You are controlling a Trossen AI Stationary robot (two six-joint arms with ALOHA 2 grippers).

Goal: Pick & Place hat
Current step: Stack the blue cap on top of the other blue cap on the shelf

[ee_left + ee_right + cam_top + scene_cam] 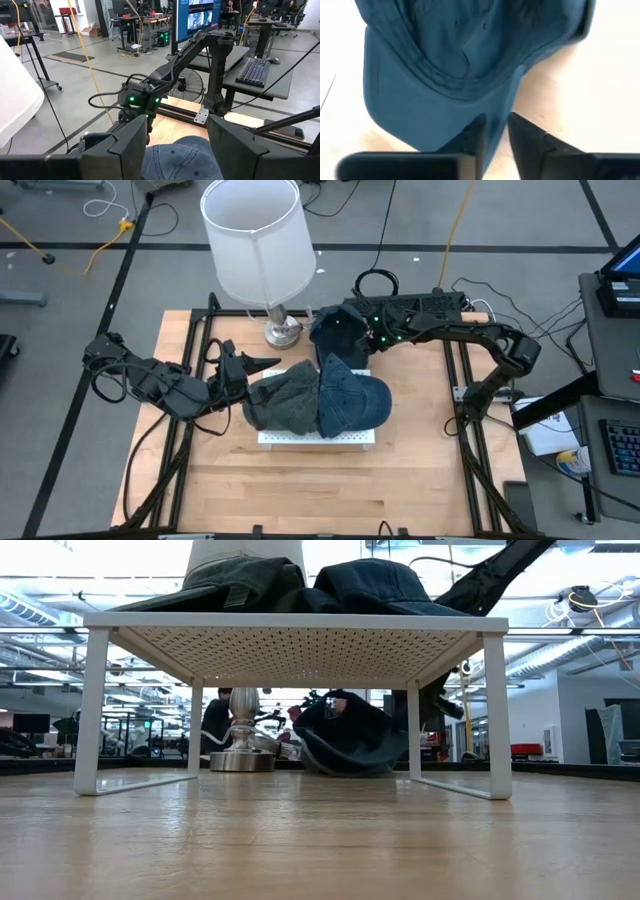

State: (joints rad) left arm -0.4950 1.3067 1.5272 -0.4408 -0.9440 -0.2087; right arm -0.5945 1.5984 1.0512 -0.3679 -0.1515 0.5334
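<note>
Pinching the brim of the dark blue hat [445, 90] on the counter [300, 490], at twelve o'clock from the white rack [300, 640], the right gripper [495, 131] should lift straight up, staying clear of the lamp [262, 250]. Left gripper [177, 135], fingers spread, hovers beside the rack's hats.

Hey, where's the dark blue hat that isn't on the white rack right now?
In the high view the loose hat lies on the table behind the white rack, just right of the lamp base, with the right gripper at its brim.
</note>
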